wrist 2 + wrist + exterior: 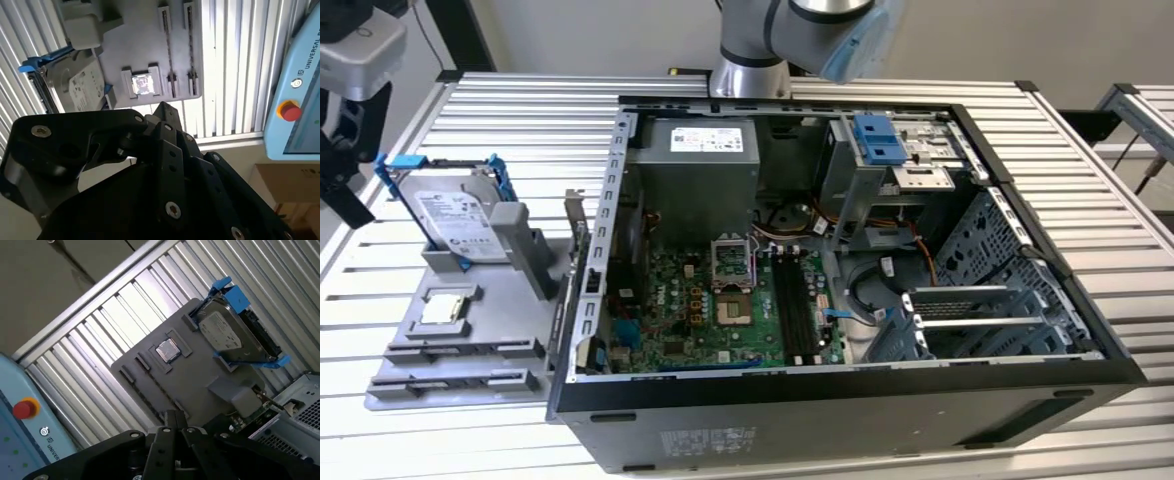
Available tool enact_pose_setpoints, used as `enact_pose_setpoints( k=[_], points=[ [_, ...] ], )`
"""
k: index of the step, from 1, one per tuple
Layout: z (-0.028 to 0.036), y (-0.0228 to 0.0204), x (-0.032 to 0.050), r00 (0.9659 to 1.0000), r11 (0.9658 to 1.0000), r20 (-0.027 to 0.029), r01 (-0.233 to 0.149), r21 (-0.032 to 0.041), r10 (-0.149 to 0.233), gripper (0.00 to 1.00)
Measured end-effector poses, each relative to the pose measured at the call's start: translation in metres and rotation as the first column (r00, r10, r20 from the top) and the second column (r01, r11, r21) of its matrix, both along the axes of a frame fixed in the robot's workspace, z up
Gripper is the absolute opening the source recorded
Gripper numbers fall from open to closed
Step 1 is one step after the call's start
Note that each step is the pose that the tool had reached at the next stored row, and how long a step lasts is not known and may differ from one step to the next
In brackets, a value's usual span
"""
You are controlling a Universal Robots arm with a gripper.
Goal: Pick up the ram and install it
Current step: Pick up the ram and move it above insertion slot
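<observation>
Plainly, the claw (172, 414) hangs over the gray tray (200, 385) with its fingertips drawn together and nothing we can make out between them. The tray props the hard drive (454, 215) on edge for a grab from above. Where the ram sits we cannot tell: the tray's long slots (166, 45) show thin dark lines, and a dark strip (790, 305) stands on the board (680, 300) inside the open case (854, 430).

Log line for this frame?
gripper shut, left of gray tray in exterior view | hard drive standing on tray | processor chip on tray | PC case open
</observation>
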State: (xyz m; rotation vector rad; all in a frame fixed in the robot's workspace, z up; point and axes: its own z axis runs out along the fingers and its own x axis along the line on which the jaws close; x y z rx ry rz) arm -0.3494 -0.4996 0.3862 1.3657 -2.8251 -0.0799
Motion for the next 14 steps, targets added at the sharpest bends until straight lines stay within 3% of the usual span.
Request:
enact_pose_setpoints(
  k=[4, 7, 10, 14],
  points=[
    [0.0000, 0.0000, 0.0000, 0.9974, 0.9974, 0.0000, -0.072, 0.0000, 0.072, 0.00],
    [-0.0001, 0.0000, 0.0000, 0.9920, 0.9920, 0.0006, -0.127, 0.0000, 0.127, 0.00],
    [-0.0001, 0.0000, 0.0000, 0.9837, 0.9837, 0.0011, -0.180, -0.0001, 0.180, 0.00],
    [-0.0001, 0.0000, 0.0000, 0.9675, 0.9675, 0.0051, -0.253, -0.0011, 0.253, 0.00]
  ],
)
